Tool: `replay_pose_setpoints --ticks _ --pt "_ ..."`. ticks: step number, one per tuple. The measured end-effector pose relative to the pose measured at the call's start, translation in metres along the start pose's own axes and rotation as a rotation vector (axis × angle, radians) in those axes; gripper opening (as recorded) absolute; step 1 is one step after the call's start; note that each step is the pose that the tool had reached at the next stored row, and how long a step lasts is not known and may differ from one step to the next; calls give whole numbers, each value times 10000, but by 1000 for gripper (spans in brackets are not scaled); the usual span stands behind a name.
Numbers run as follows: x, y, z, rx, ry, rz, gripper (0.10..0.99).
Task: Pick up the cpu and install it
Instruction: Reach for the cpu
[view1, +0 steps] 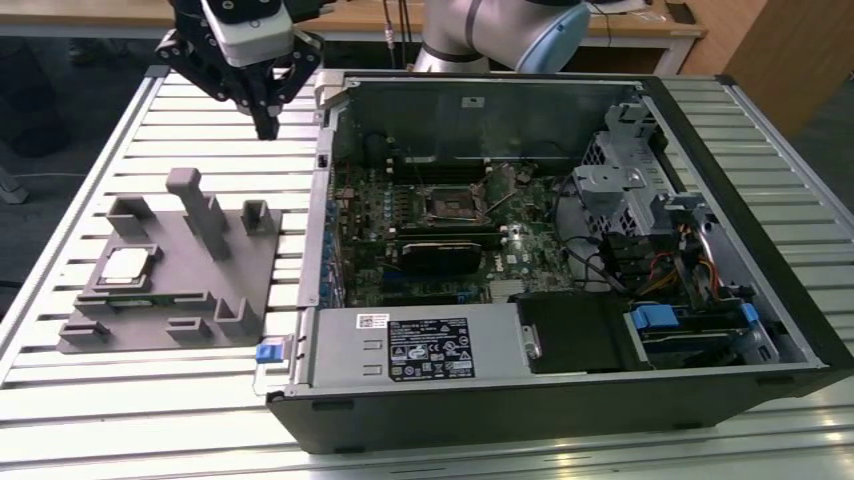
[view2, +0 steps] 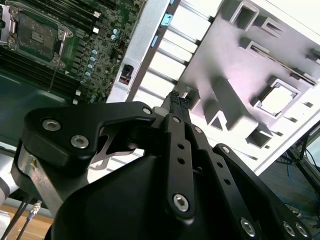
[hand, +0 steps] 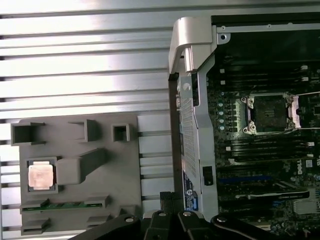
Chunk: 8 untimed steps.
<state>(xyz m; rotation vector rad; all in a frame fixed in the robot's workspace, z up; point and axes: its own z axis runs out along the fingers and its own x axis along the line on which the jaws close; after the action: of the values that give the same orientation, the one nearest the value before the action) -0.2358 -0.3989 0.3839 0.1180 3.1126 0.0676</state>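
Gripper (view1: 267, 122): closed, empty, well apart from cpu (view1: 124, 264) | cpu: flat in jig (view1: 187, 285) pocket | Advice: you should square up overhead, grip edges only.

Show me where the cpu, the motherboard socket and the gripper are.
cpu (view1: 124, 264): exterior view, centre of its pale top.
socket (view1: 451, 203): exterior view, its dark centre.
gripper (view1: 267, 125): exterior view, between its fingertips.

Setting: robotics lab or assembly workshop. Evidence noted in the exterior view: slatted aluminium workbench (view1: 134, 150) carrying an opened computer case (view1: 561, 420) with exposed motherboard (view1: 441, 230); grey moulded parts fixture (view1: 174, 300); robot arm (view1: 501, 35) behind; wooden desk (view1: 354, 15) beyond.
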Motion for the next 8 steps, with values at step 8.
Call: replay_pose_setpoints --ticks 8 --pt "43 -4 4 0 0 0 118"
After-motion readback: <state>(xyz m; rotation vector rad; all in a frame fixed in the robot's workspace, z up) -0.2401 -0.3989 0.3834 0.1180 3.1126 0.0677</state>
